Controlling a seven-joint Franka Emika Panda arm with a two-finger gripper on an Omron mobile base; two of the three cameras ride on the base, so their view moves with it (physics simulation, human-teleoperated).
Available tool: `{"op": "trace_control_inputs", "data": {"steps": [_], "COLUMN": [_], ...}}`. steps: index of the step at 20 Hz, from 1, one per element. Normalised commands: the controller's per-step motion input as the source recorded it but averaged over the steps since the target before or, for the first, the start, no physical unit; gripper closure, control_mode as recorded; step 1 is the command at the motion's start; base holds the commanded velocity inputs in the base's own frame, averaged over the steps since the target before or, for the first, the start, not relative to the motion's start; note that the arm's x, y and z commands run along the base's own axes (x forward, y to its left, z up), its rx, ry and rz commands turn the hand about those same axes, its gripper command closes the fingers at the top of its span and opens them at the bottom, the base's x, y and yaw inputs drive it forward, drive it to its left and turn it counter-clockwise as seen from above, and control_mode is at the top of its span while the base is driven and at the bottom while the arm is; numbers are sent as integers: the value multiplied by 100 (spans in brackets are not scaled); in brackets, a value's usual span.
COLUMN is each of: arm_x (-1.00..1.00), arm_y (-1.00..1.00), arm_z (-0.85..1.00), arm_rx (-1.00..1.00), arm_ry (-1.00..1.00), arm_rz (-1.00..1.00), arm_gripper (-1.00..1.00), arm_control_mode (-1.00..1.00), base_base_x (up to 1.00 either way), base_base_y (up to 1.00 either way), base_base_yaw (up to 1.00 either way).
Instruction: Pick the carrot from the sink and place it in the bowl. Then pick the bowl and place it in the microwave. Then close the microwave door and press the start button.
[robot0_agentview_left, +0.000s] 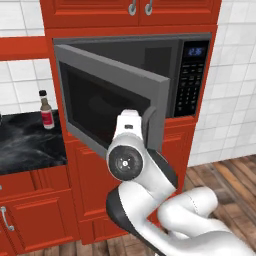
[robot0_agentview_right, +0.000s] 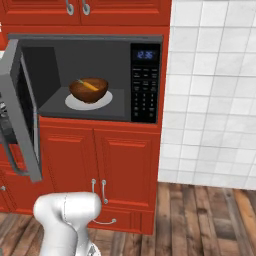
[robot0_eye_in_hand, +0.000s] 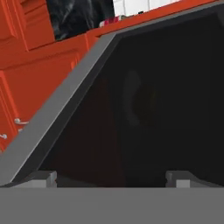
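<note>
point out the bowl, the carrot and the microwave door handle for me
bowl (robot0_agentview_right: 88, 92): right base view, on its brown outer wall, inside the microwave.
carrot (robot0_agentview_right: 90, 86): right base view, on the orange body lying in the bowl.
microwave door handle (robot0_agentview_left: 148, 123): left base view, on the curved grey bar.

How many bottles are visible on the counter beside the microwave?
1: a small bottle with a dark cap and red label stands upright on the black counter, left of the open microwave door. Others may be hidden behind that door.
</note>
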Motion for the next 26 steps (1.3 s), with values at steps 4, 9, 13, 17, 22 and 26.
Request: {"op": "trace_control_inputs", "data": {"steps": [4, 9, 13, 17, 22, 26], "arm_x": [54, 84, 99, 100, 100, 100], "arm_y": [-100, -100, -99, -73, -29, -4], "arm_z": [12, 19, 21, 17, 8, 0], "arm_rx": [13, 8, 4, 0, 0, 0], "arm_ry": [0, 0, 0, 0, 2, 1], "arm_rz": [-9, -9, -12, -6, -1, -1], "arm_gripper": [-100, -100, -100, -100, -100, -100], "arm_control_mode": [-100, -100, -100, -100, -100, -100], "base_base_x": [0, 0, 0, 0, 0, 0], "base_base_y": [0, 0, 0, 0, 0, 0], "base_base_yaw": [0, 0, 0, 0, 0, 0]}}
